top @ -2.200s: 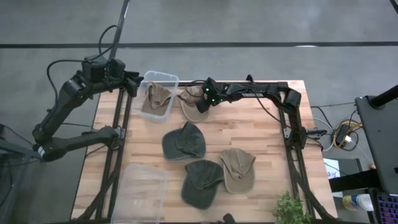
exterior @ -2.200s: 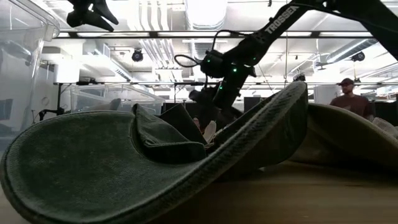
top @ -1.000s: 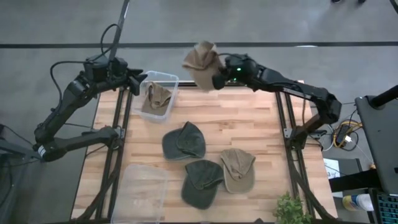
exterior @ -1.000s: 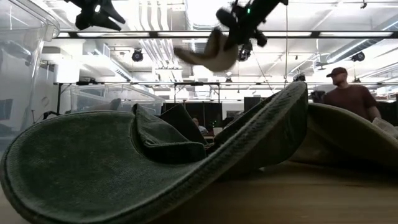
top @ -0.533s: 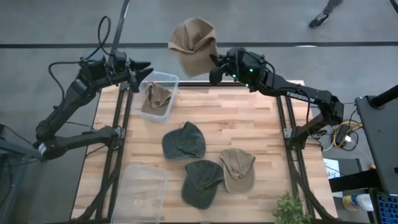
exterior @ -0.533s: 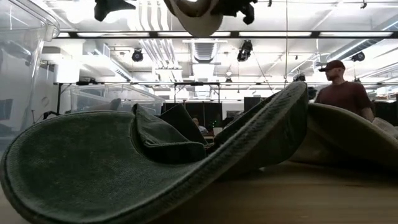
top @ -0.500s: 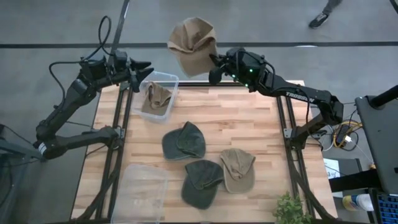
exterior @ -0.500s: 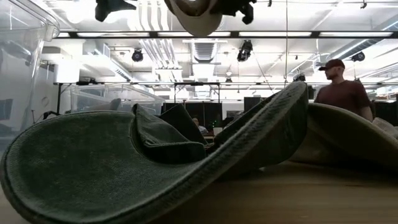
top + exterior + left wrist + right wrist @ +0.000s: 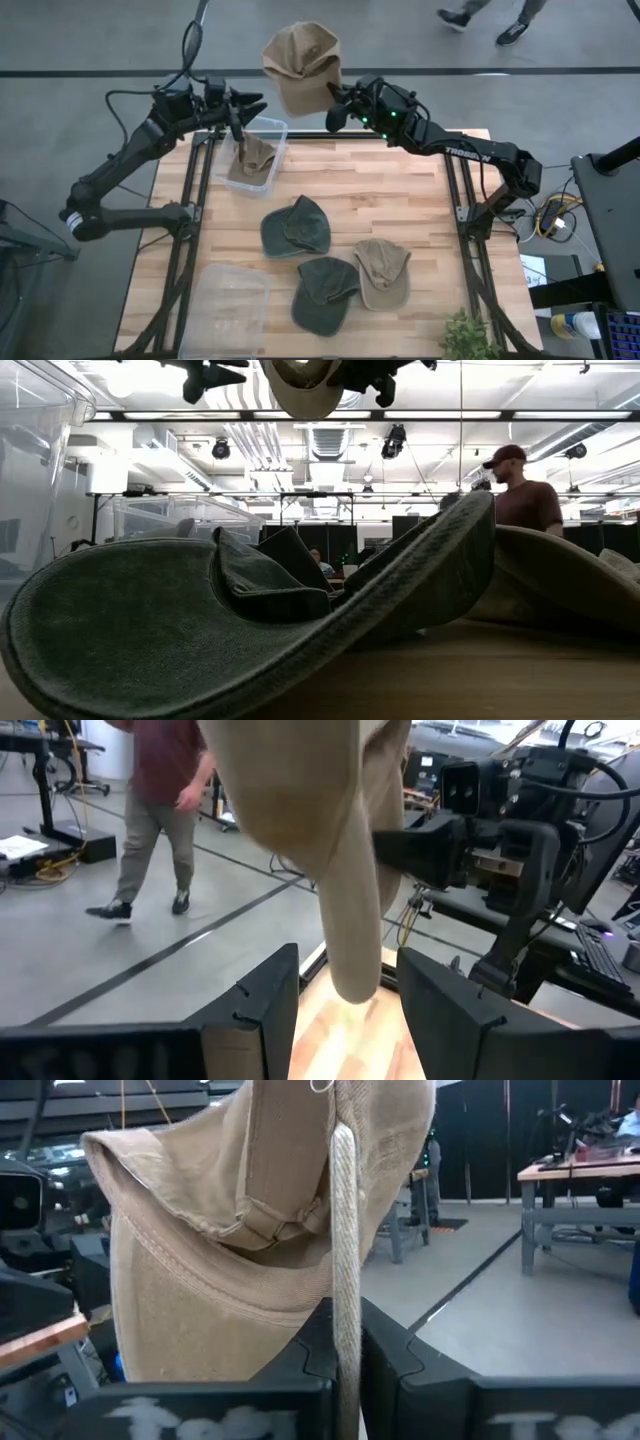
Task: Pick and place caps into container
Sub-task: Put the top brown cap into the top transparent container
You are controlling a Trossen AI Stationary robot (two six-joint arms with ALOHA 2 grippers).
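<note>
Right gripper [image 9: 338, 100] clenched on tan cap [image 9: 300, 68], held high off the table's far edge, near the bin [image 9: 270, 128]. Left gripper [image 9: 243, 112] fingers spread, empty, over bin holding 1 tan cap [image 9: 252, 155]. 3 caps [image 9: 330, 260] mid-table.

A grey concrete floor [image 9: 100, 40] with a dark seam line [image 9: 560, 71] lies beyond the wooden table [image 9: 420, 210] at twelve o'clock in the high view, where a walker's shoes [image 9: 455, 17] show. A potted plant [image 9: 468, 338] sits at five o'clock and a dark monitor [image 9: 612, 215] at three o'clock. In the low view, bright ceiling light strips [image 9: 520, 415] and ducts [image 9: 240, 440] run overhead; a person in a red cap [image 9: 515, 490] stands at two o'clock.
</note>
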